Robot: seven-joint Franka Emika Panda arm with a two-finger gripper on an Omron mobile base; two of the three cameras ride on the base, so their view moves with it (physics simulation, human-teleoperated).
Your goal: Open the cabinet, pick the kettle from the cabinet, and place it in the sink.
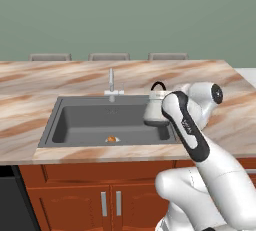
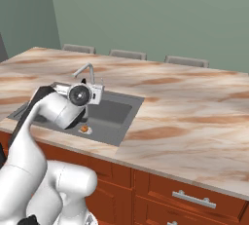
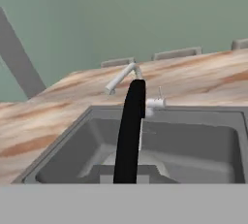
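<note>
The silver-grey kettle [image 1: 154, 110] hangs above the right end of the sink [image 1: 85, 121], its black arched handle [image 1: 158, 84] on top. My gripper [image 1: 163, 89] reaches in from the right and is shut on that handle; the forearm hides part of the hand. In the hand view the black handle [image 3: 131, 131] runs up the middle, with the kettle's rounded top [image 3: 145, 166] below it and the sink basin [image 3: 198, 143] behind. In the right base view my hand [image 2: 92, 93] is over the sink [image 2: 119, 112] and partly covers the kettle. The cabinet is below the countertop.
A slim silver faucet [image 1: 111, 83] stands at the sink's back rim. A small orange thing [image 1: 111, 138] lies on the basin floor near the front. Marbled countertop [image 1: 45, 82] surrounds the sink. Chair backs [image 1: 109, 56] line the far edge. Base cabinet doors [image 1: 95, 200] are below.
</note>
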